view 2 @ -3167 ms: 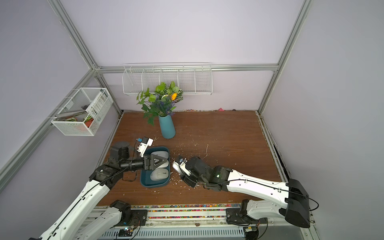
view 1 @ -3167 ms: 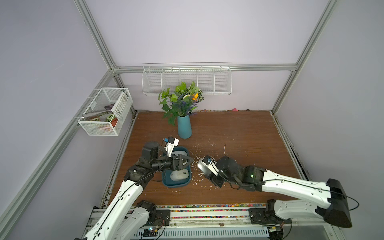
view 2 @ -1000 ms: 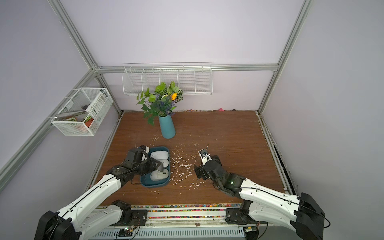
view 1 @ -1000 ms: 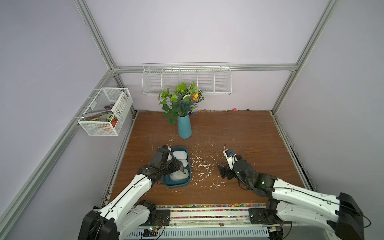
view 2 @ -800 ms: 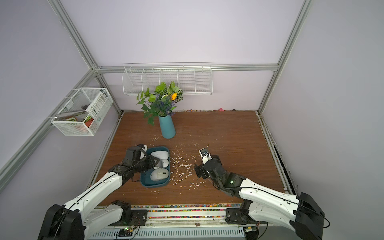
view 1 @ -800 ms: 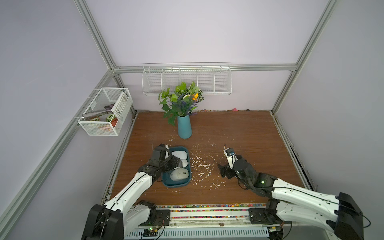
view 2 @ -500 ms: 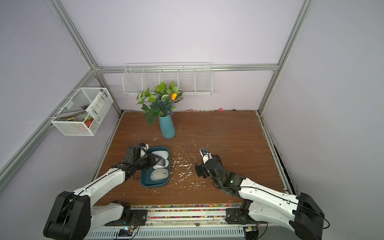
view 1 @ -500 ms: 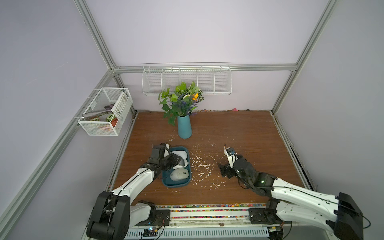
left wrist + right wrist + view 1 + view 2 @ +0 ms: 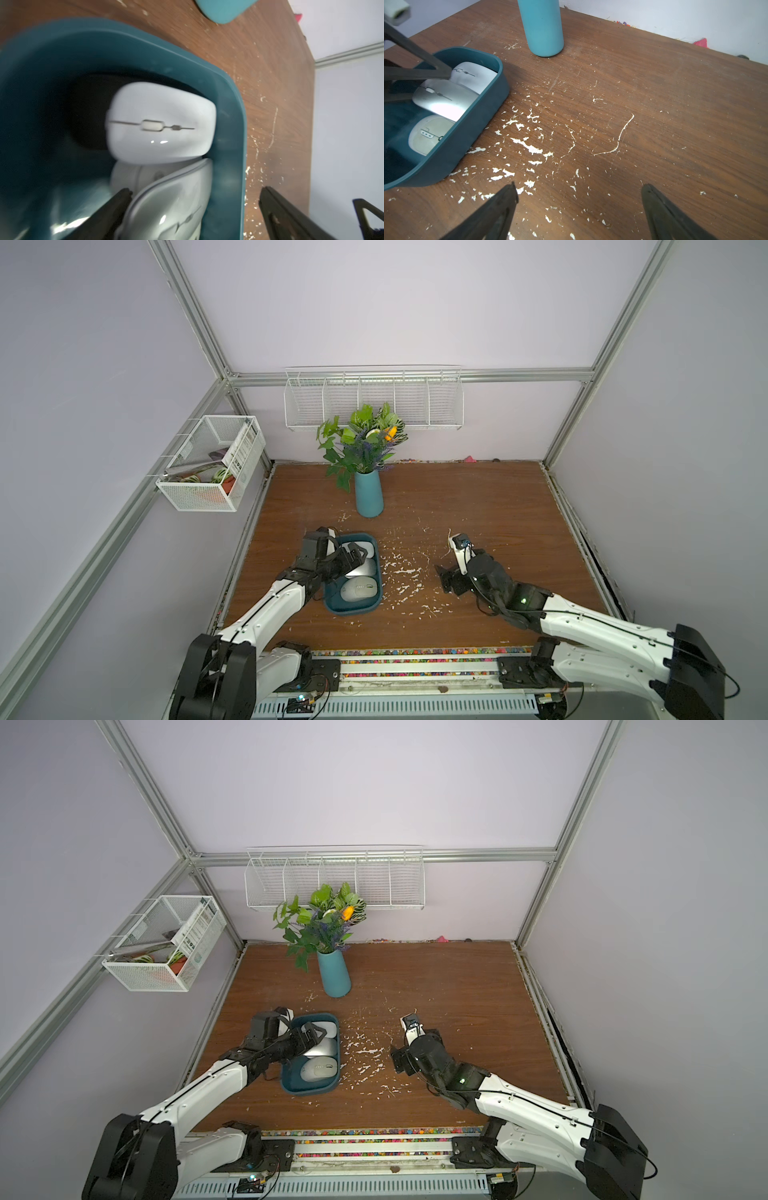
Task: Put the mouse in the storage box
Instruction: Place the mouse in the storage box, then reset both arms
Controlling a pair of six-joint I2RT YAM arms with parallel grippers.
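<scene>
Mouse point(image 9: 166, 207), silver plastic, lies in dark teal shallow plastic storage box point(image 9: 228, 124); L gripper point(image 9: 194, 191) spread wide, empty; R gripper point(image 9: 578, 186) same, over wooden table point(image 9: 675, 104).

No legible text; only unreadable print on a white packet point(image 9: 241, 446) in the side wire basket point(image 9: 198, 498).

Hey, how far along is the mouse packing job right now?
Done: three mice lie in the storage box: a white mouse at the far end, a silver mouse in the middle, a pale mouse nearest. In hand: nothing; the left tool stands open over the box, the right tool open above the table. Left: probably only backing both tools away.
</scene>
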